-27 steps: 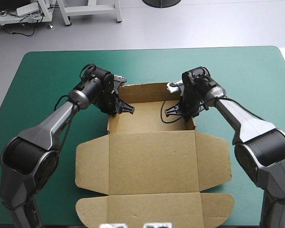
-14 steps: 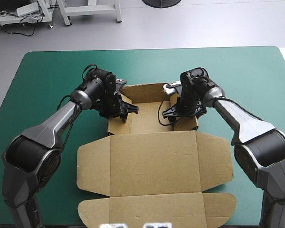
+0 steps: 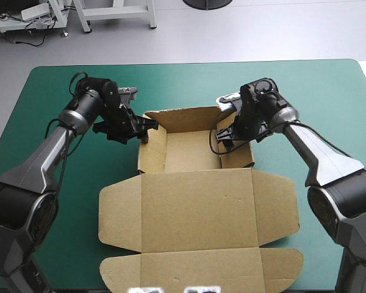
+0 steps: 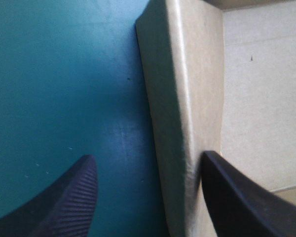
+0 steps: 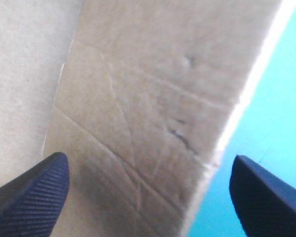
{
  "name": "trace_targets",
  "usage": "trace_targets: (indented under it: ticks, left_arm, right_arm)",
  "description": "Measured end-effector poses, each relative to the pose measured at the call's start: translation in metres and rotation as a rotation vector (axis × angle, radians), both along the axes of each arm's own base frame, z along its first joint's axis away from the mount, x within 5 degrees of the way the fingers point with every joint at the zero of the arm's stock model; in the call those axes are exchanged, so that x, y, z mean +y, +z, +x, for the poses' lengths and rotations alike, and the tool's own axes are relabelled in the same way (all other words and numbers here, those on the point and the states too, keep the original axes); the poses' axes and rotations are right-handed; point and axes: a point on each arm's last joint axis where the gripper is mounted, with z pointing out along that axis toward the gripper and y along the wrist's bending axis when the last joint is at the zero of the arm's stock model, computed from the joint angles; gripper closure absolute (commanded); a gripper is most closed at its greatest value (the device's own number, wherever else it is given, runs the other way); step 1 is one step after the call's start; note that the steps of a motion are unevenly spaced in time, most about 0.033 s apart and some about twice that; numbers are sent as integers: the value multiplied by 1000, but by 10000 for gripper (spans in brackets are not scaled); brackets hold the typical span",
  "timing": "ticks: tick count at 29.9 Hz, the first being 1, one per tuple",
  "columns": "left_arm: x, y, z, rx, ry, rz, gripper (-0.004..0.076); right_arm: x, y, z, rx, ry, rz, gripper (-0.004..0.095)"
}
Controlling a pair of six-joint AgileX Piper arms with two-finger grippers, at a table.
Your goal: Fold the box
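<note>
The left gripper [image 4: 149,158] is open, its black fingers [image 4: 64,202] straddling the left wall of the box [image 3: 195,207]: one over the teal-green cover [image 4: 49,74], the other on the tray's side. The right gripper [image 5: 149,159] is open too, with the right wall between its fingers, one inside and one over the cover. The brown box lies mid-table, its far part a tray with walls raised, its lid and flaps flat toward the near edge.

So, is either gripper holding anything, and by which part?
Nothing held: left gripper and right gripper stand open, each astride a side wall of the box.
</note>
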Motion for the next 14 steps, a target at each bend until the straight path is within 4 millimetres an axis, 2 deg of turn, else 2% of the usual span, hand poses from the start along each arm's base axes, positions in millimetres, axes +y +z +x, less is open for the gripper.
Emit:
trace_targets:
  ticks: [5,9,11,14]
  left_arm:
    - [23,17,-1,-59,-50,-1,282]
    - [42,35,-6,-123,-46,5,290]
    - [49,50,-12,-184,-61,7,341]
    - [53,75,-25,-281,-98,13,508]
  right_arm:
    - [-7,27,2,-73,18,37,95]
    - [-8,57,-2,-155,38,68,175]
    - [-10,73,-7,-197,52,79,260]
    - [-14,96,-17,-256,66,96,429]
